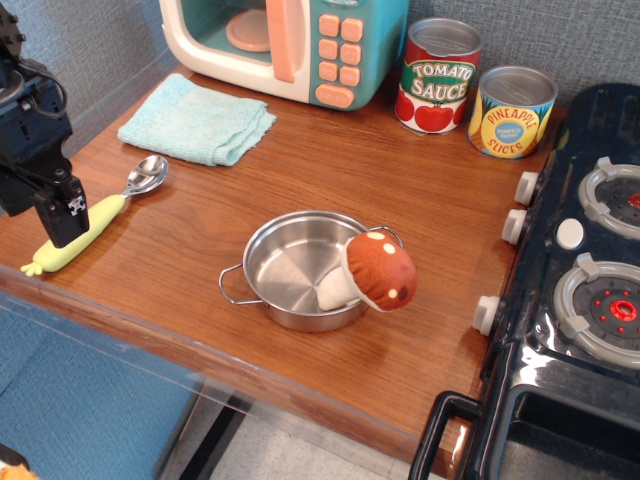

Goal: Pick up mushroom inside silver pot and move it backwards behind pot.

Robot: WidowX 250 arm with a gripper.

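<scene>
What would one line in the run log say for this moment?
mushroom: in silver pot, cap leaning over rim | claw: far left, above spoon, holding nothing | phase: approach not begun

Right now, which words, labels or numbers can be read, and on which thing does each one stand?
"TOMATO SAUCE": on the red tin can.
"PINEAPPLE SLICES": on the yellow tin can; the small text in its blue middle is too blurred to read.
Toy microwave buttons: no readable signs.
</scene>
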